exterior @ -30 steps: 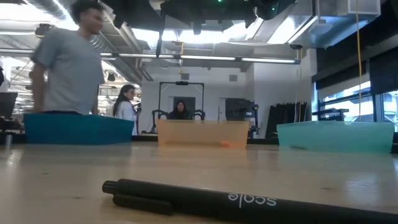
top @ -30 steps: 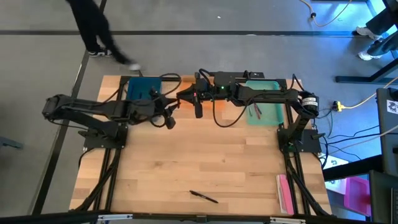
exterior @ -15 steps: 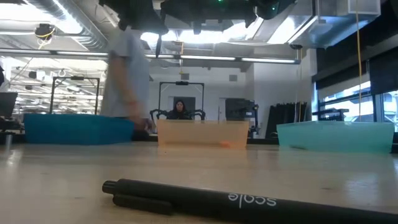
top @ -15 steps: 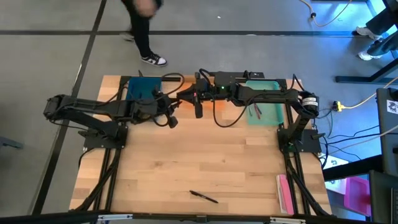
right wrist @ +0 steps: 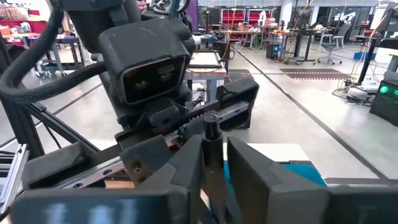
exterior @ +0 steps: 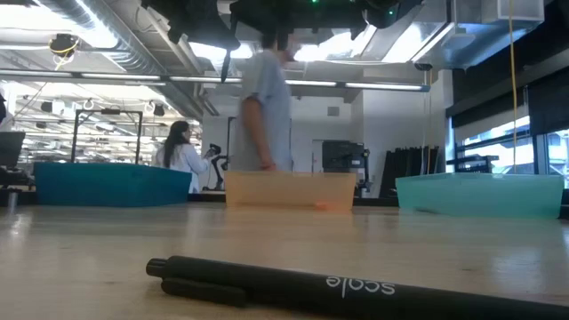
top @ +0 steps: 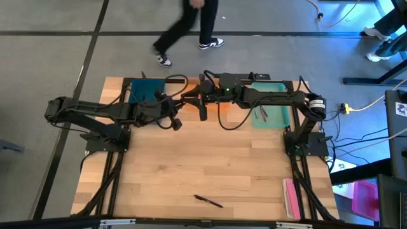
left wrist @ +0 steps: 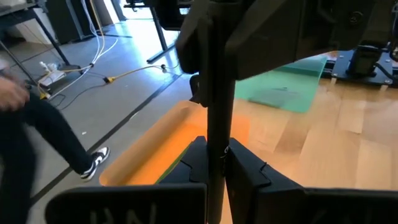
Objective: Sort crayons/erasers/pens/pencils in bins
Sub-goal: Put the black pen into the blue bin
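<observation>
Both grippers meet above the orange bin at the counter's far edge: the left gripper has its fingers clenched on a thin black pen standing upright, and the right gripper has its fingers close around the same pen, though whether they grip it I cannot tell. The teal-blue bin sits left of the orange one, the mint bin right, holding a red stick. A second black pen lies alone near the counter's front edge; a person walks past beyond the counter.

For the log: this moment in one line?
over orange bin | left gripper shut on pen | right gripper at same pen | second pen on table
</observation>
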Available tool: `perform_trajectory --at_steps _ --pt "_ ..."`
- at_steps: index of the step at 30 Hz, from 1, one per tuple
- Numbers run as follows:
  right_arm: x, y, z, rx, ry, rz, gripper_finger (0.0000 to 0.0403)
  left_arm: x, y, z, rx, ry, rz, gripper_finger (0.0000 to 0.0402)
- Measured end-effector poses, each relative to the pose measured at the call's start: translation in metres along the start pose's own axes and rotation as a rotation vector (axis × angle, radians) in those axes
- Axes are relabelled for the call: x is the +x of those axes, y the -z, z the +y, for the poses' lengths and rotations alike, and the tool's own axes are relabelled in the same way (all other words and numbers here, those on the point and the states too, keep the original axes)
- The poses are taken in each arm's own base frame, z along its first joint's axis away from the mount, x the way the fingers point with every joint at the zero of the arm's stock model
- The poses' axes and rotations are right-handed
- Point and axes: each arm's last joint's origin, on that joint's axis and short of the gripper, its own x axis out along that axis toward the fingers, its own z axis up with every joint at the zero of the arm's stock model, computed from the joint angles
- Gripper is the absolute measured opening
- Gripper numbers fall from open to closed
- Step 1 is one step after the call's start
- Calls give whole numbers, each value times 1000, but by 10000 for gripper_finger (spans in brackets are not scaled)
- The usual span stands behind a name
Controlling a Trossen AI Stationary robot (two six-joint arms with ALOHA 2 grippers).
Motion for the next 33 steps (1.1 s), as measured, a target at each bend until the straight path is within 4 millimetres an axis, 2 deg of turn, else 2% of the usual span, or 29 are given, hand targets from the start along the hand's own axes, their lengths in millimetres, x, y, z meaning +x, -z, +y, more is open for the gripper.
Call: perform_trajectory --at_steps 5,12,17,25,33 --pt "-4 0 -5 11 16 36 128 -3 2 4 -21 -64 13 12" --pt "-28 -2 -20 39 69 209 178 -21 9 20 -99 -158 82 12" --pt "-41 -1 -27 23 94 304 181 -34 21 43 -172 -265 182 12" --pt "-43 6 -25 -25 68 384 177 -40 51 80 -369 -477 479 12" --pt "-43 8 -23 -22 60 403 178 -17 63 102 -470 -616 599 12"
